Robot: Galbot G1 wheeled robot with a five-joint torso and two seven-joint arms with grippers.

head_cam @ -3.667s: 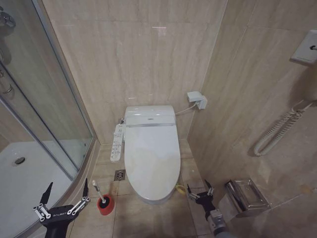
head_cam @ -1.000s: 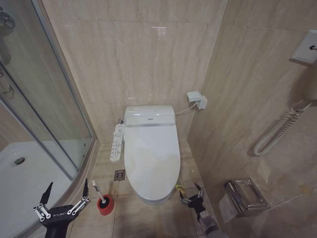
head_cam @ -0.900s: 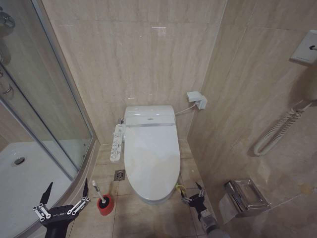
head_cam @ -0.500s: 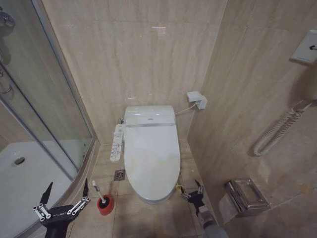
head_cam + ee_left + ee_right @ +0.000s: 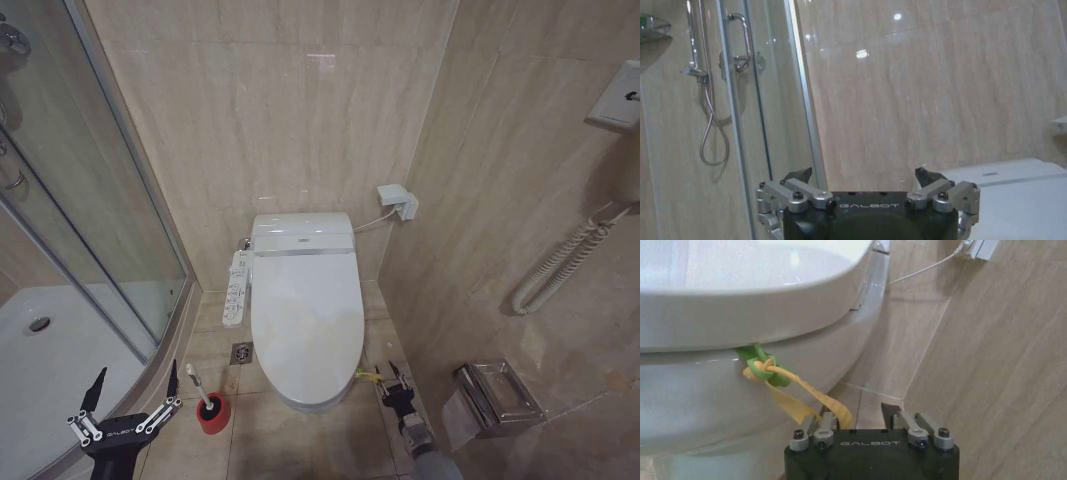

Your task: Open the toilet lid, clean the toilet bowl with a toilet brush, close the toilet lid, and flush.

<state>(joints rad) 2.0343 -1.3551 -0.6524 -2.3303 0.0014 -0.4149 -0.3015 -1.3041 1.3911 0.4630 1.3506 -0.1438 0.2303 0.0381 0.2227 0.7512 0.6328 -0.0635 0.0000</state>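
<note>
The toilet lid (image 5: 305, 305) lies shut over the toilet bowl (image 5: 693, 400), so the inside of the bowl is hidden. A green-yellow band (image 5: 783, 387) is knotted under the lid's right edge and trails down. My right gripper (image 5: 391, 379) hovers low beside the toilet's front right. Its fingers are open but narrowed, with the band's loose end between them, lying against one finger (image 5: 827, 421). The toilet brush (image 5: 198, 388) stands in its red cup (image 5: 210, 414) on the floor left of the toilet. Just left of the brush, my left gripper (image 5: 130, 398) hangs open and holds nothing.
A curved glass shower door (image 5: 120, 230) and a white shower tray (image 5: 50, 370) fill the left side. A long button-panel (image 5: 236, 287) hangs at the toilet's left. On the right wall are a metal paper holder (image 5: 497, 395) and a coiled phone cord (image 5: 560, 265). A floor drain (image 5: 241, 352) lies beside the toilet.
My right gripper has moved down along the toilet's right side toward the band, and its fingers have drawn closer together. The left arm has not moved.
</note>
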